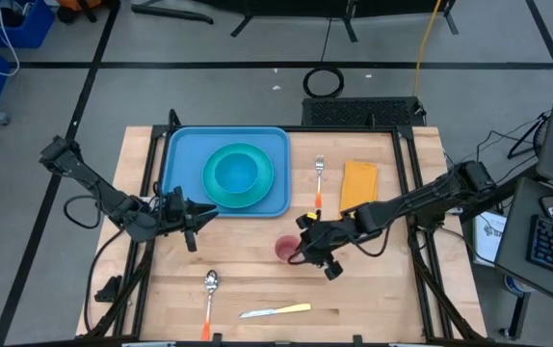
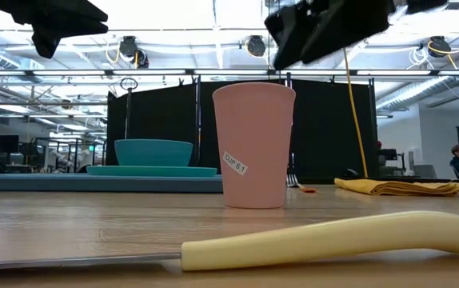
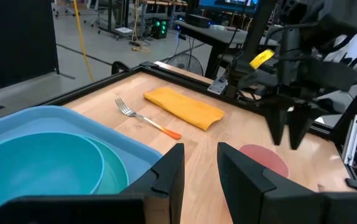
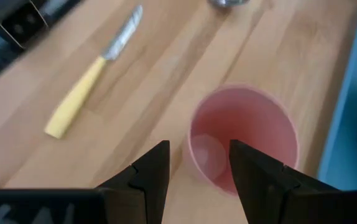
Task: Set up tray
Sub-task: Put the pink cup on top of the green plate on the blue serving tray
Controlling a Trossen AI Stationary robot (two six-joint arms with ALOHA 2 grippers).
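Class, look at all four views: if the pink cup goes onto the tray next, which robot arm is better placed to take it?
Right. The right gripper hangs open directly over the pink cup; the left gripper sits beside the tray.

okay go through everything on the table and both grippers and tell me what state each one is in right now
tray: flat on the table, holding the plate
teal plate: on the tray, bowl on it
teal bowl: upright, empty
pink cup: upright, empty, off the tray
fork: lying on the table
yellow napkin: folded, flat
spoon: lying on the table
knife: lying flat
left gripper: open, by the tray
right gripper: open, above the cup
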